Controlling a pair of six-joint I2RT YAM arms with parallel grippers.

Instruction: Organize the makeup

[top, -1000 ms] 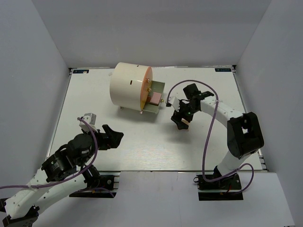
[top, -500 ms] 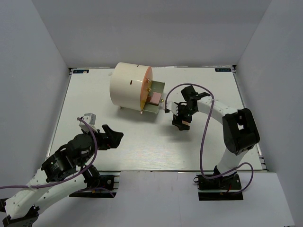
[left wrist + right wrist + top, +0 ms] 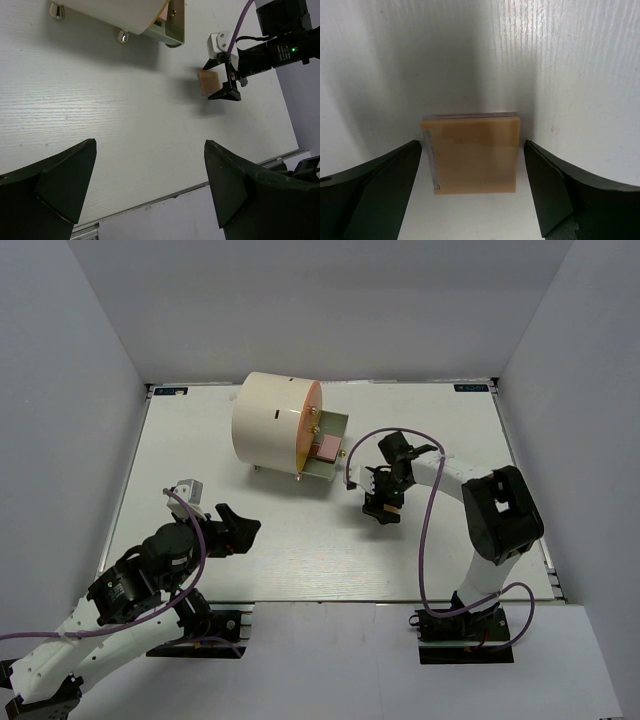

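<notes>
**A:** What has changed over the last second?

**B:** Only the right arm has moved. Its elbow has folded in toward the middle of the white tabletop (image 3: 200, 450), and the right hand (image 3: 381, 502) has come down over a flat tan rectangular makeup piece (image 3: 472, 155). The left hand (image 3: 240, 523) has not moved. It hangs released and empty near the near-left corner.

**A:** Is the right hand gripping yet?

**B:** No. Its fingers stand wide apart on either side of the piece, with bare tabletop showing on each side. I'd judge this as lined up for a pick, with the closing still to come.

**A:** Where does the piece lie?

**B:** It lies flat near the middle of the tabletop, a little toward the right edge. That is near the open drawer (image 3: 336, 430) of the large cream cylinder with the orange front and gold knobs (image 3: 268, 425). A pink square (image 3: 327, 447) already sits in that drawer.

**A:** Do the views differ much?

**B:** Yes. From above, the right hand covers most of the piece, so you cannot tell whether it is framed. The right wrist view settles that, showing the piece centred between the fingers and untouched. The left wrist view, from across the tabletop, shows how the piece sits relative to the drawer, which the right wrist view leaves out.
</notes>
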